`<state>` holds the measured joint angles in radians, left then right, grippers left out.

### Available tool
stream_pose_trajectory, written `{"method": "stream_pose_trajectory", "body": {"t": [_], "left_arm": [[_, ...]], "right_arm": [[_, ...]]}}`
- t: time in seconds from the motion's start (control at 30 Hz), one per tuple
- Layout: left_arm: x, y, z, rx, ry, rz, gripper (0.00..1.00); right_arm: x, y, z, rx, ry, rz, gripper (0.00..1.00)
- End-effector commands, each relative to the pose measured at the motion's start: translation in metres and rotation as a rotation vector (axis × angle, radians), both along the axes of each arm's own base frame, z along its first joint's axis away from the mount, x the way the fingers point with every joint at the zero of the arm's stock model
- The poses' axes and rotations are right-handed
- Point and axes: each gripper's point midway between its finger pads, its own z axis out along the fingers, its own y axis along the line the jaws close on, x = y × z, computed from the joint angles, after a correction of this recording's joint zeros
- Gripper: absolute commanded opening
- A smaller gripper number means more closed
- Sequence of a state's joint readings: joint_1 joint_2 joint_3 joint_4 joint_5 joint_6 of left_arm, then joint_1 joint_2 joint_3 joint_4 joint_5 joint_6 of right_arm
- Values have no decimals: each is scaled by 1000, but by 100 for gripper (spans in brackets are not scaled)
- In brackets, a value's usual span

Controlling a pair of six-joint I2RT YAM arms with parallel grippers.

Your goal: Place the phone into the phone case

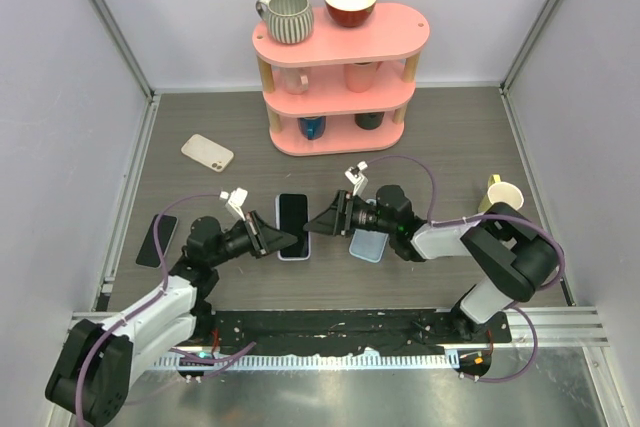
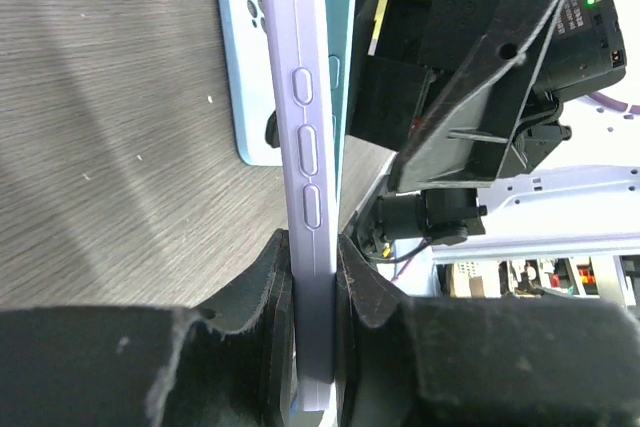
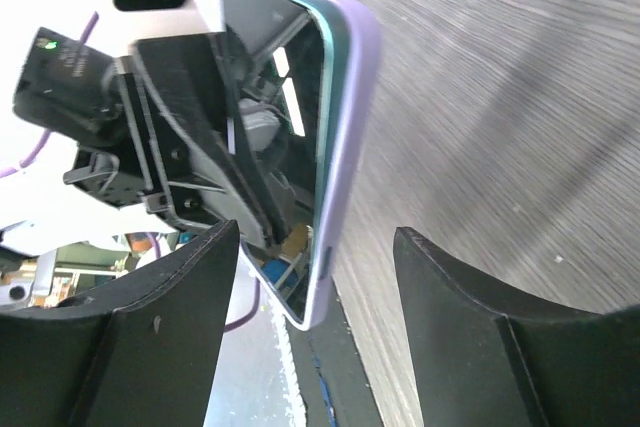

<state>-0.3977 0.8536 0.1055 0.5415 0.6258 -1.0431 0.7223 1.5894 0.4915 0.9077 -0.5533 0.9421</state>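
A phone with a dark screen and a teal rim (image 1: 293, 223) sits partly inside a lilac phone case (image 2: 308, 147) held up above the middle of the table. My left gripper (image 1: 272, 238) is shut on the case's left edge, its two pads pressed against front and back (image 2: 313, 247). In the right wrist view the partly cased phone (image 3: 335, 137) stands between my fingers without touching them. My right gripper (image 1: 325, 219) is open beside the phone's right edge (image 3: 318, 237).
A light blue case (image 1: 368, 245) lies on the table under my right arm. A beige case (image 1: 207, 152) lies at the back left and a dark phone (image 1: 156, 239) at the left wall. A pink shelf (image 1: 335, 67) with mugs stands behind. A yellow cup (image 1: 503, 193) is at the right.
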Motion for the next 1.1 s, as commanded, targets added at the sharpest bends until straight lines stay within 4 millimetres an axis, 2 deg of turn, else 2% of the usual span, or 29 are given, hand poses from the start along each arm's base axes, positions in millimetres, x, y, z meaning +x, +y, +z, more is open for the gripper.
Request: {"method": "stream_pose_trajectory", "body": {"t": [0.0, 0.13, 0.27, 0.4, 0.53, 0.63, 0.67, 0.7, 0.73, 0.77, 0.87, 0.93, 1.07], "left_arm": [[-9, -8, 32, -82, -101, -67, 1], [-12, -12, 34, -100, -102, -94, 1], [-19, -17, 36, -125, -95, -134, 1], [-21, -21, 43, -148, -109, -159, 1], [-22, -23, 46, -158, -114, -171, 2], [-23, -24, 45, -159, -109, -178, 3], [-23, -25, 45, -158, -106, -178, 5], [-23, -25, 44, -158, -105, -180, 7], [-22, -25, 44, -158, -102, -176, 15], [-21, -25, 45, -160, -101, -172, 22], [-16, -26, 49, -163, -88, -160, 38], [-14, -27, 52, -165, -84, -155, 46], [-5, -30, 65, -166, -91, -142, 53]], "right_arm": [[-4, 6, 55, 140, -115, 50, 68], [3, 12, 68, 159, -132, 52, 65], [5, 15, 79, 203, -141, 70, 53], [2, 18, 85, 238, -139, 101, 45], [-5, 18, 94, 293, -148, 140, 44], [-8, 16, 95, 315, -153, 145, 35], [-8, 15, 95, 318, -151, 147, 28], [-9, 15, 96, 319, -154, 149, 23], [-10, 15, 96, 323, -159, 154, 19], [-10, 14, 95, 321, -159, 157, 10], [-14, 12, 90, 314, -162, 180, 2], [-17, 10, 86, 313, -156, 193, 1], [-21, 4, 83, 339, -132, 219, 1]]}}
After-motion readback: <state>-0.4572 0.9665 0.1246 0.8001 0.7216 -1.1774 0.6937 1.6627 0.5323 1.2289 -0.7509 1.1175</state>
